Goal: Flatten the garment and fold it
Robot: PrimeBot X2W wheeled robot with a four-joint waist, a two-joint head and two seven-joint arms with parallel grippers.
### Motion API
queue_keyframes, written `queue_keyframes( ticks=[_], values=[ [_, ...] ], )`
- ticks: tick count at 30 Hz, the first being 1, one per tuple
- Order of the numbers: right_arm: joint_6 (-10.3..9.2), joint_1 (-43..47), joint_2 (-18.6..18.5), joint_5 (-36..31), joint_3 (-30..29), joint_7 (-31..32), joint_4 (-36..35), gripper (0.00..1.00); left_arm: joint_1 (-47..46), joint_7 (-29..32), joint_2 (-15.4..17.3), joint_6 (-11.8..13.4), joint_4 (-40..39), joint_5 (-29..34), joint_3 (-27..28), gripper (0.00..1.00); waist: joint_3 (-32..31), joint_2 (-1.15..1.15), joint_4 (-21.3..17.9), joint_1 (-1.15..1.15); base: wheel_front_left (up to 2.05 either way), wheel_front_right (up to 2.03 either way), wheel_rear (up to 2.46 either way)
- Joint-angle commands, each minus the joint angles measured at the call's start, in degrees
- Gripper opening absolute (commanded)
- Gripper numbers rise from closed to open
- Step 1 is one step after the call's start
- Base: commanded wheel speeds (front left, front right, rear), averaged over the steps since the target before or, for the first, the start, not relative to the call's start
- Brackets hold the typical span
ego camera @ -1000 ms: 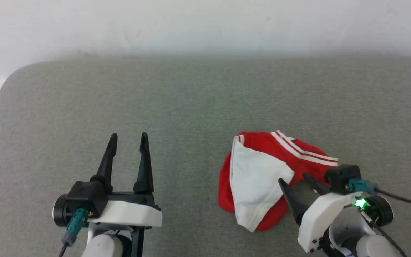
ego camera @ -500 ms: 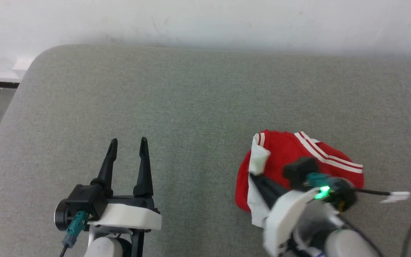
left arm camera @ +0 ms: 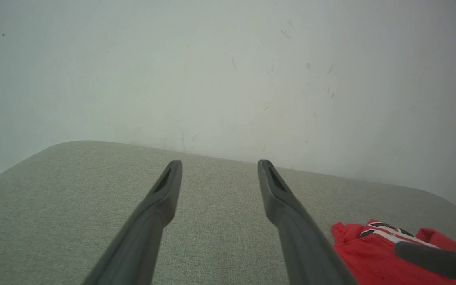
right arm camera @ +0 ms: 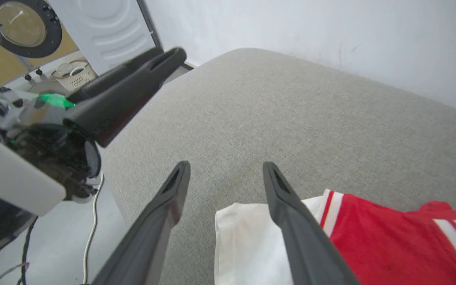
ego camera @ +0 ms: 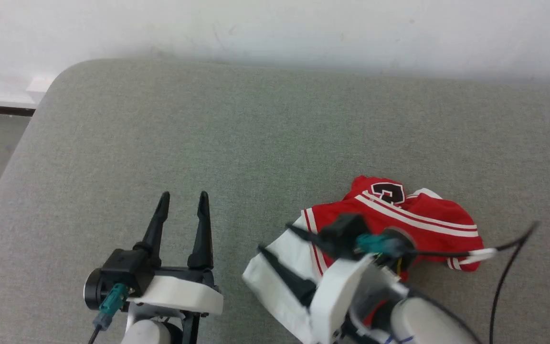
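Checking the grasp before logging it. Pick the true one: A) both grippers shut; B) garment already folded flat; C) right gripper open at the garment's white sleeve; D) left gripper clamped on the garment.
C: the right gripper is open, poised at the white sleeve of the crumpled garment.

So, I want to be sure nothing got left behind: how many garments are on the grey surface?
1. The garment lies crumpled on the right part of the grey surface, under the right end effector. Its arm covers part of it, so anything beneath is hidden.
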Motion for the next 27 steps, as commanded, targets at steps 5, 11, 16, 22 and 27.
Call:
queue_keyframes(
  ticks=[5, 11, 16, 22, 27],
  values=[
    [0.30, 0.4, -0.1, 0.4, -9.3, -8.3, -6.1, 1.00, 0.7, -0.3, -0.1, -1.2, 1.4, 0.4, -0.7, 1.00, -0.6, 0.00, -1.7, 0.00, 0.00, 0.00, 0.00],
    [0.30, 6.6, -0.1, -7.1, -22.2, -13.7, -11.5, 1.00, 1.4, 4.8, 2.0, -3.1, 3.6, 1.7, -3.8, 1.00, -1.3, 0.00, -4.4, 0.00, 0.00, 0.00, 0.00],
    [0.30, 13.4, -0.1, -9.3, -30.7, -15.2, -12.0, 1.00, 3.1, 15.6, 4.3, -3.0, 4.3, 2.9, -6.0, 1.00, -1.8, 0.00, -6.5, 0.00, 0.00, 0.00, 0.00],
    [0.30, 18.0, -0.1, -8.6, -33.7, -15.7, -11.7, 1.00, 5.2, 28.5, 5.0, -0.5, 3.8, 1.7, -5.7, 1.00, -1.8, 0.00, -9.5, 0.00, 0.00, 0.00, 0.00],
    [0.30, 18.4, -0.1, -8.0, -33.2, -15.9, -12.0, 1.00, 5.1, 36.0, 4.9, 2.6, 4.8, 1.2, -4.8, 1.00, -1.1, 0.00, -12.1, 0.00, 0.00, 0.00, 0.00]
  ],
)
